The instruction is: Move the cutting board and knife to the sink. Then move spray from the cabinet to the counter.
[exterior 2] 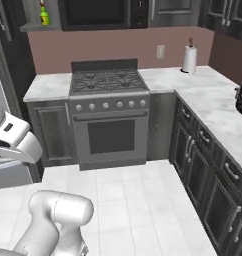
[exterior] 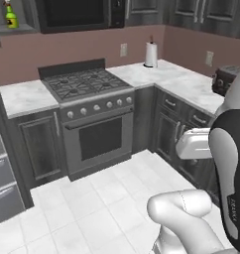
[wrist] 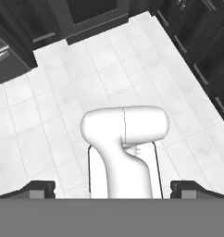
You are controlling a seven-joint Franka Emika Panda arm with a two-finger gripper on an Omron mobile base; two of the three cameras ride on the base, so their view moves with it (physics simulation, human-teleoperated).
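Kitchen corner, spray bottle on open shelf

Floor (exterior: 92,208): white square tiles with thin grey joints, covering the open middle of the room; seen from above in the hand view as well.

Counter (exterior: 28,94): white marble-patterned slab with grey veins, L-shaped, running along the back wall and turning along the right-hand side, set on dark grey base cabinets (exterior 2: 203,165) with metal bar handles.

Stove (exterior: 94,119): grey range with a black gas top, a row of round knobs and a dark oven window, set into the back run of counter with slab on both sides.

Back wall (exterior 2: 93,47): dull pink, carrying a pale outlet plate to the right of the stove.

Microwave (exterior: 77,12): black unit hung directly above the stove.

Cabinet (exterior: 20,20): dark grey upper unit just left of the microwave, its inner shelf exposed.

Paper towel roll (exterior: 150,53): white, upright, on the counter in the back corner.

Dark appliance (exterior: 222,79): partly visible at the right edge, on the side run of counter; kind cannot be told.

Spray (exterior: 11,16): small lime-green bottle with a dark label, narrow neck and a red top. Stands upright on the cabinet shelf, long axis vertical; which way the nozzle faces is too small to tell.

Gripper (wrist: 112,190): two dark fingertips at the bottom corners of the hand view, spread wide apart, nothing between them, facing down at the floor tiles.
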